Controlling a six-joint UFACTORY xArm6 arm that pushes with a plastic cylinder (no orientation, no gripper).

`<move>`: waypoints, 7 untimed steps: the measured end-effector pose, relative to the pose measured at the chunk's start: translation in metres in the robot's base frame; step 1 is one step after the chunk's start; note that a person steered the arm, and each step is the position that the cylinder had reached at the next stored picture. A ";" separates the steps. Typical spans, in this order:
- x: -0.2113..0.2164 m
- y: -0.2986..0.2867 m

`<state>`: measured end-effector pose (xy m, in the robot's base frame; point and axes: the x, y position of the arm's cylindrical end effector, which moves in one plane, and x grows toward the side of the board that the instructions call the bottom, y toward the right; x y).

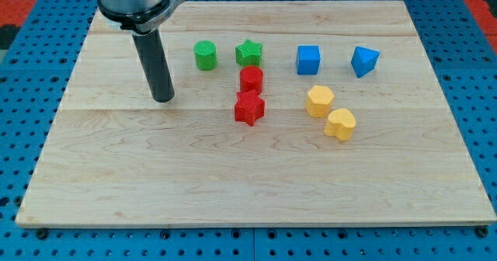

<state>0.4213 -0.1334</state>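
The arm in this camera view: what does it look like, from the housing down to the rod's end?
A shiny metallic grey cylindrical housing enters from the view's top, ringed at its base by a dark collar with small lugs. Below it hangs a straight, smooth, dark grey to black rod, round in section. No cables or markings show. My tip is the rod's blunt lower end, to the view's left of and below the green cylinder.
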 end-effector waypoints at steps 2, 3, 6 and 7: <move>0.120 0.055; 0.119 0.131; 0.048 0.182; 0.016 0.179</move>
<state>0.4368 0.0455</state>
